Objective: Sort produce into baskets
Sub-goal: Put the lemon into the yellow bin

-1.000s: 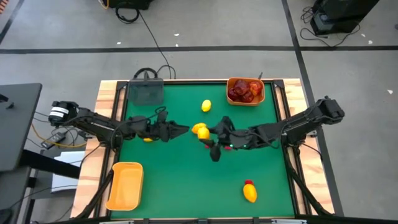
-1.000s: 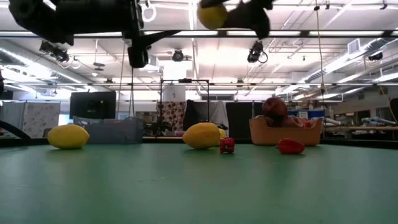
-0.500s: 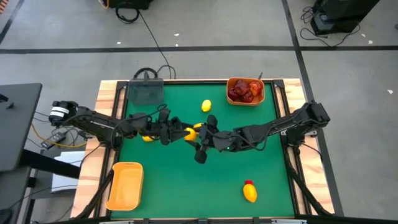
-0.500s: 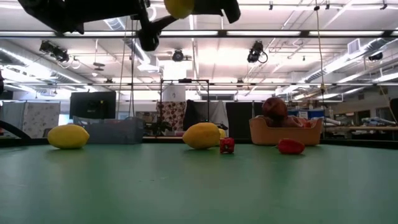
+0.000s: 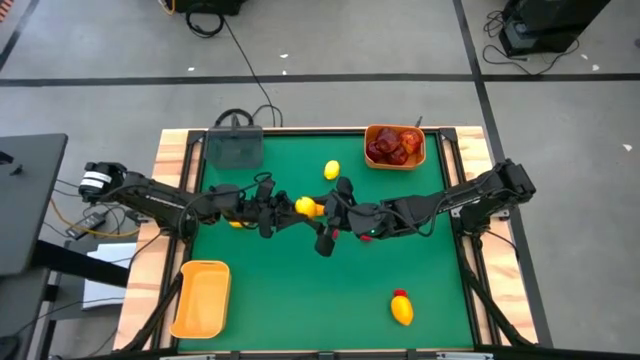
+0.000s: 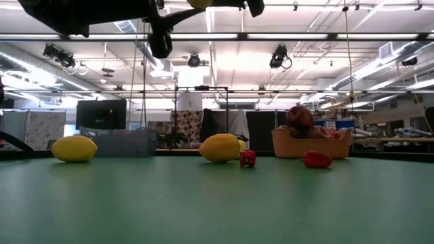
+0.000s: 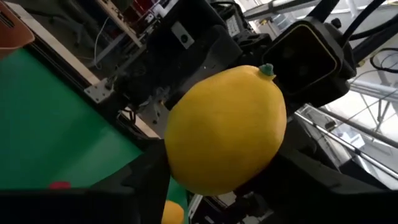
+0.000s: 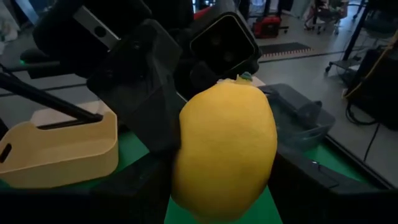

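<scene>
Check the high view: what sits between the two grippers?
A lemon, held in the air between the left gripper and right gripper; both wrist views show it too.

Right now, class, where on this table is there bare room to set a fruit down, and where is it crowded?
Free: the green mat between the empty orange bin and the front lemon. Crowded: mid-table, where the left gripper and right gripper meet around a lemon, and the fruit-filled bin.

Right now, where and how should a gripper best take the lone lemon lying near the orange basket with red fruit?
Grip the lone lemon across its narrow middle, coming straight down from above. It lies on its side on the green mat, apart from the orange basket, and nothing touches it. Its rounded ends would probably slip out of the jaws.
</scene>
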### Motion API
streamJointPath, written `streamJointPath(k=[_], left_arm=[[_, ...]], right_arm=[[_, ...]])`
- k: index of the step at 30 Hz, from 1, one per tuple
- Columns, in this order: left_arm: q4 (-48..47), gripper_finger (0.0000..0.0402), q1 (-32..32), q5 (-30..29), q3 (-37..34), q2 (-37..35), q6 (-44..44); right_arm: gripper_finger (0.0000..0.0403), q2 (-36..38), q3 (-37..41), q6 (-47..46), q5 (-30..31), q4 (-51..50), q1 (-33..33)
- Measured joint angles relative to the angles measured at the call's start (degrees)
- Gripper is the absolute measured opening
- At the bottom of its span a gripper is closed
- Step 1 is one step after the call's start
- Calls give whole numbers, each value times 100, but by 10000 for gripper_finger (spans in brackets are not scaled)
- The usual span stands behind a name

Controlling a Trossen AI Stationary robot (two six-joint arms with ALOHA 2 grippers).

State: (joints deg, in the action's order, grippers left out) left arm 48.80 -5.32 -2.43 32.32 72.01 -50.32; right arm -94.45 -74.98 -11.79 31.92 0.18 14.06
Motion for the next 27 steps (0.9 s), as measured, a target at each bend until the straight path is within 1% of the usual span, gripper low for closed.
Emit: streamJointPath(k=[5,7,8,11,13,16,18,19,21,23,25,27], left_arm=[[-6,236,0,-101,0,4,2],[-61,232,0,-122,0,4,-1],[-87,231,-2,-123,0,4,10],[-127,228,-7,-126,0,4,-126],[-173,227,-5,-277,0,4,-136],[-333,227,28,-536,4,-7,-99],[-467,227,11,-494,4,-7,-111],[-521,227,6,-384,4,-9,-114],[-938,227,9,-93,7,-131,-118],[-1661,227,9,297,7,-313,-88],[-2738,227,-57,564,5,-601,-11],[-3641,227,-137,683,4,-940,14]], right_arm=[[239,0,0,-50,-8,-34,0],[245,0,0,-256,-63,-103,0],[250,1,0,-359,-164,-148,-4],[269,97,2,-964,-800,-426,-59],[281,231,2,-1510,-1164,-917,-66],[295,449,9,-2213,-1627,-1930,23],[300,601,9,-2616,-1813,-2558,73],[301,662,9,-2790,-1829,-2863,100],[302,734,9,-2982,-1791,-3377,169],[300,743,11,-3032,-1702,-3793,260],[299,737,14,-3033,-1583,-4010,305],[298,740,79,-3072,-1306,-3945,317]])
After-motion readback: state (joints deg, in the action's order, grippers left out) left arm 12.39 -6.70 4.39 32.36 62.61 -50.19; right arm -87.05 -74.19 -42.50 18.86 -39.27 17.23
